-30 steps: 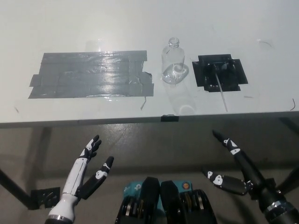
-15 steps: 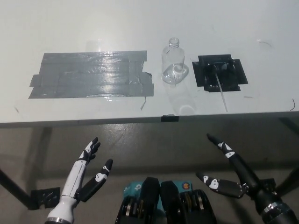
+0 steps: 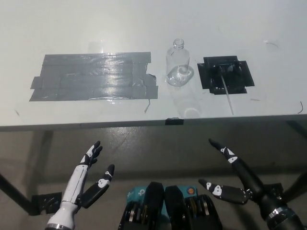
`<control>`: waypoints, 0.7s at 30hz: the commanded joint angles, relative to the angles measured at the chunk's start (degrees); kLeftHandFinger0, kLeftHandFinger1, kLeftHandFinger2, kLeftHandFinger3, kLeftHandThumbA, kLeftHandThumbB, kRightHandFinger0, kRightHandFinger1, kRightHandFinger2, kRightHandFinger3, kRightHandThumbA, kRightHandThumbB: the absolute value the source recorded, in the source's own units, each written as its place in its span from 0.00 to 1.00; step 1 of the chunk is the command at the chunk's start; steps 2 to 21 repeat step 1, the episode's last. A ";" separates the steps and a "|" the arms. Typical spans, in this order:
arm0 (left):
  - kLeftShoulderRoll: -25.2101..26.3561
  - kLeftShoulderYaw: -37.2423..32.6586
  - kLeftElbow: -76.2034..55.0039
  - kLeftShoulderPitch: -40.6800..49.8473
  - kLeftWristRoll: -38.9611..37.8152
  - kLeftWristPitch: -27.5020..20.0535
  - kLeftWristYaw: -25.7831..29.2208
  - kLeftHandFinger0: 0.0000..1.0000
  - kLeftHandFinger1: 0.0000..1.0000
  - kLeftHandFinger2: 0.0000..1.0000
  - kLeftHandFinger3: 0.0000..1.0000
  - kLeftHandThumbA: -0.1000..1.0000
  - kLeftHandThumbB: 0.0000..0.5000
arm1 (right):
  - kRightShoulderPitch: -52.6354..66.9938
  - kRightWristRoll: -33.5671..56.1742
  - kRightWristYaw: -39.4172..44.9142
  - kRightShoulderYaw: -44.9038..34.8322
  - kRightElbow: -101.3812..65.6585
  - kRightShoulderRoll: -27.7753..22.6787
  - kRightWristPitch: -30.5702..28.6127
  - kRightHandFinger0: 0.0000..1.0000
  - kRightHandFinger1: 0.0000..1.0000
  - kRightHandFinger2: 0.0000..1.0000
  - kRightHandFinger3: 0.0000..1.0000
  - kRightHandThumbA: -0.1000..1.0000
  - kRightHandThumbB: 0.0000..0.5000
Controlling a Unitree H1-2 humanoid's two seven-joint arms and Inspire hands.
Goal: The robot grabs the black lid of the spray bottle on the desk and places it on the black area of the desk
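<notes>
Bright overhead light washes the white bench [image 3: 96,28], with glare streaking the grey tape patch [image 3: 93,76]; the floor below the bench lies dim, focus sharp throughout.

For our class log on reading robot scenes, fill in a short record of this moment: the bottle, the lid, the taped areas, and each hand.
bottle: clear bottle upright on the white desk, neck open, no lid on it
lid: black lid with its tube lying on the black area, right of the bottle
grey tape patch: left of the bottle
left hand: open, below the desk edge
right hand: open, below the desk edge
</notes>
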 commanded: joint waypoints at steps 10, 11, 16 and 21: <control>0.84 0.53 -2.39 0.00 0.51 -1.44 1.46 0.99 1.00 1.00 1.00 0.65 0.17 | -1.60 -0.84 0.69 0.18 -0.07 -0.46 -2.26 1.00 1.00 1.00 1.00 0.74 0.77; 0.84 0.53 -2.39 0.00 0.51 -1.44 1.46 0.99 1.00 1.00 1.00 0.65 0.17 | -1.60 -0.84 0.69 0.18 -0.07 -0.46 -2.26 1.00 1.00 1.00 1.00 0.74 0.77; 0.84 0.53 -2.39 0.00 0.51 -1.44 1.46 0.99 1.00 1.00 1.00 0.65 0.17 | -1.60 -0.84 0.69 0.18 -0.07 -0.46 -2.26 1.00 1.00 1.00 1.00 0.74 0.77; 0.84 0.53 -2.39 0.00 0.51 -1.44 1.46 0.99 1.00 1.00 1.00 0.65 0.17 | -1.60 -0.84 0.69 0.18 -0.07 -0.46 -2.26 1.00 1.00 1.00 1.00 0.74 0.77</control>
